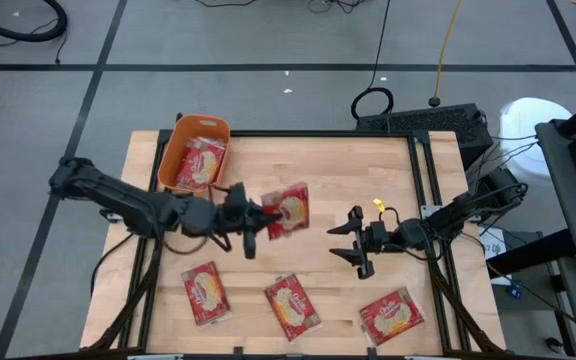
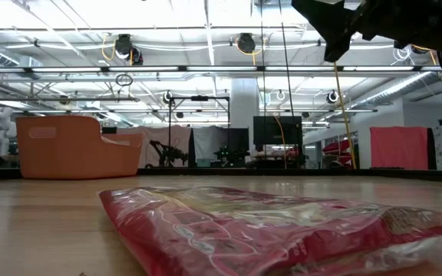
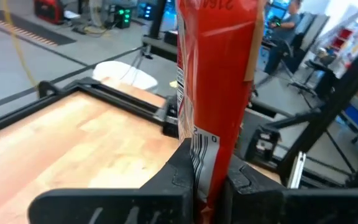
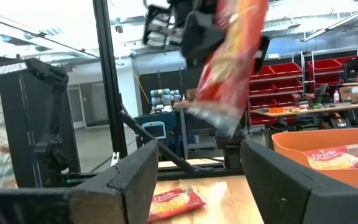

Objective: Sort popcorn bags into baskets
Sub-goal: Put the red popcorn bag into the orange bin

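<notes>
While the left gripper (image 1: 260, 222) is clamped on a flat red popcorn bag (image 1: 288, 209) above mid-table, carry it w/o tilting to the orange plastic tub (image 1: 183, 131); right gripper (image 1: 353, 242) jaws apart, empty.

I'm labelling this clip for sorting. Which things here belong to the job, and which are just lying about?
Job:
- held popcorn bag, in left gripper
- three bags on table
- orange basket, bags inside
- right gripper, open

Lying about:
- cable loop on floor
- white bin
</notes>
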Available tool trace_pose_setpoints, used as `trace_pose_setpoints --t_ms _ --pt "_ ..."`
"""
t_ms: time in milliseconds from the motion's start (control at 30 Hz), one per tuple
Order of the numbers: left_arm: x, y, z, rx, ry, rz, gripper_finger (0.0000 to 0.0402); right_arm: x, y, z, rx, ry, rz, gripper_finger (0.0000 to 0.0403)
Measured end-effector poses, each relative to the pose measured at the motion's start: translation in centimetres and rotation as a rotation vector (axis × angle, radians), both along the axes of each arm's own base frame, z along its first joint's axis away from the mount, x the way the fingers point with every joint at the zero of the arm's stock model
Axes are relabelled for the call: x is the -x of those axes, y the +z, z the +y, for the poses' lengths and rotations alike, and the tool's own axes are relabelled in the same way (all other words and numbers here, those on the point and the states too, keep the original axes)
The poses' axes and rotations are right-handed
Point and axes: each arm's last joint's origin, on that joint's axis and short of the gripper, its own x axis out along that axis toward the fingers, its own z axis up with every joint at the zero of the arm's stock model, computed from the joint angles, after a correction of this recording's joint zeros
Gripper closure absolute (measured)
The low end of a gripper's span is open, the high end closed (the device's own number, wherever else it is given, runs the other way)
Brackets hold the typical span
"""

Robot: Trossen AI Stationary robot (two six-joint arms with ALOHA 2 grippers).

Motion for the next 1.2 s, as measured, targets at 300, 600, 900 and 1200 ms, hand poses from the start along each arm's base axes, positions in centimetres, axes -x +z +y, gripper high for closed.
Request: trace_pose_setpoints --t_ms 300,600,900,1200 --pt "3.6 1.7 3.5 0.069 0.077 0.071 0.0374 0.0 -0.6 0.0 0.069 -0.002 0.045 0.0193" --pt "7.2 2.5 7.1 0.18 0.154 0.126 0.0379 -0.1 -1.2 0.2 0.154 0.036 0.095 0.0193" --pt "9.5 1.8 9.8 0.276 0.194 0.26 0.0377 -0.2 -1.9 0.3 0.213 0.033 0.159 0.0193" --pt "11.2 0.5 11.4 0.35 0.261 0.416 0.0376 -0.2 -2.8 0.3 0.281 0.037 0.241 0.0193"
